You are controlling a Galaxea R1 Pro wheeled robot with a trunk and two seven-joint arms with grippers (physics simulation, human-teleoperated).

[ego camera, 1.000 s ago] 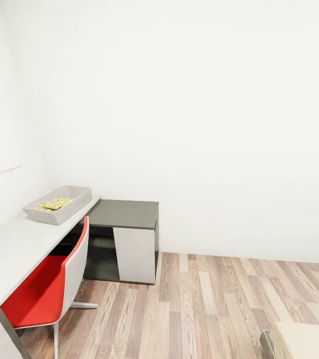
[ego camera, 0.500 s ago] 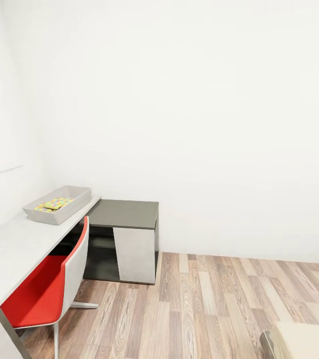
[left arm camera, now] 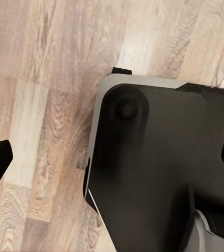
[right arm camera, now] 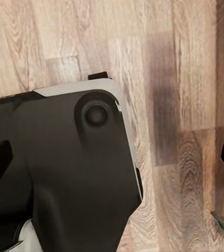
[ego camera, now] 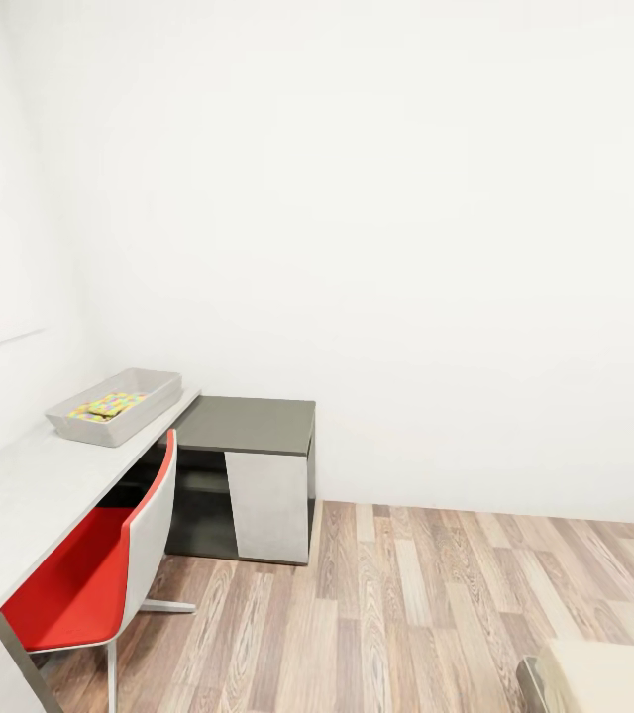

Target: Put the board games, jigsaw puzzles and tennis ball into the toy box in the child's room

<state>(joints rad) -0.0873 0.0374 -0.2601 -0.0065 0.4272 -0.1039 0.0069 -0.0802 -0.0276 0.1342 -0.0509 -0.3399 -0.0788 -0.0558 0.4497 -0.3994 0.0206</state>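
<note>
nothing moved; head view: toy box [ego camera: 149, 394] on table [ego camera: 30, 485]; both end effectors released.

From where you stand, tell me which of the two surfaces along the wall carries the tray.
The pale marbled table carries the toy box; the lower dark grey cabinet beside it does not.

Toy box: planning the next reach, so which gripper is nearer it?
Probably left: the toy box sits on the desk to the robot's left. Both the left gripper and right gripper hang over the floor by the base, away from it.
</note>
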